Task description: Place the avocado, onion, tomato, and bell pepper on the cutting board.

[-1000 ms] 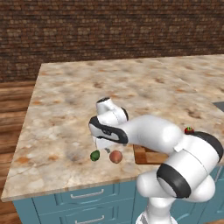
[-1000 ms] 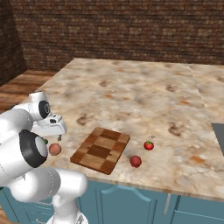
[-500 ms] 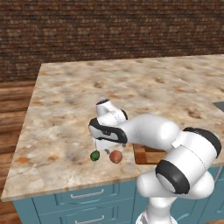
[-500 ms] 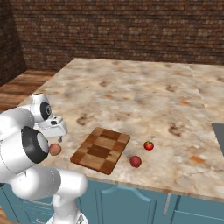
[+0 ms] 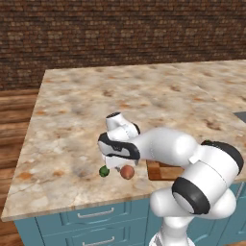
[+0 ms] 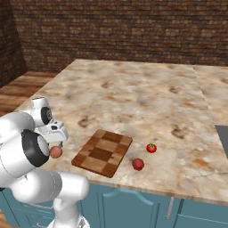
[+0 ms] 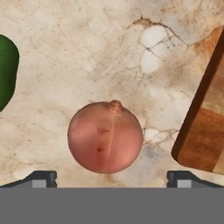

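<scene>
One onion lies on the counter centred between the wide-apart jaws, lined up for a grasp. Avocado sits off to one side, cutting board just beside on the other, unloaded.

Stone, wood and smooth skins

Counter: mottled beige marble, faintly sheened. Cutting board: matt checkered wood. Onion: smooth, softly glossy peach skin. Avocado: dark green, smooth.
</scene>
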Tool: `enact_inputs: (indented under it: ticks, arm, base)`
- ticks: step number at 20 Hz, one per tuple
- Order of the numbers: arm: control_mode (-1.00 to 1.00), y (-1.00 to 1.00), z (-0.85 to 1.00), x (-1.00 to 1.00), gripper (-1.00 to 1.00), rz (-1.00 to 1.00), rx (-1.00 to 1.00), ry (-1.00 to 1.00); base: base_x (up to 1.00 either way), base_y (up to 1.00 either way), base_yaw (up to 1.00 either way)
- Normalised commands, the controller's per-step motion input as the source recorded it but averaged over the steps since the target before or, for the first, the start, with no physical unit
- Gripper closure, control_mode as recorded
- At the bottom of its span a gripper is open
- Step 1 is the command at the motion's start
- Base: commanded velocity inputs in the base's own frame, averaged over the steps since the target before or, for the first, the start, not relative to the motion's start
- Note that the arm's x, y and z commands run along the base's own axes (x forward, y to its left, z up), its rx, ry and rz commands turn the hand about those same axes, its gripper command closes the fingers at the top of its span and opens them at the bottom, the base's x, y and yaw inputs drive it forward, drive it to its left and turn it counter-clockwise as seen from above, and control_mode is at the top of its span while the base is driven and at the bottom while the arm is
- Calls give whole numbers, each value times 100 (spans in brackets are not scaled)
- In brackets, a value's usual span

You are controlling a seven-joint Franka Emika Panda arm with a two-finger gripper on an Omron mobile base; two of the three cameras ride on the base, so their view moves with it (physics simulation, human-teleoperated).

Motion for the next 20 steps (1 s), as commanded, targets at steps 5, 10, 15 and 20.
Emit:
enact_inputs:
  ticks: [5,10,15,20]
  arm:
    - [-100,0,-17,0,-100,-1,0,0]
    - [-100,0,-18,0,-100,0,0,-2]
    - [-100,-1,-19,0,-100,-1,0,-4]
    - [-100,-8,-11,0,-100,0,0,-4]
  base:
    - [0,0,0]
    - [0,0,0]
    - [0,0,0]
    - [0,0,0]
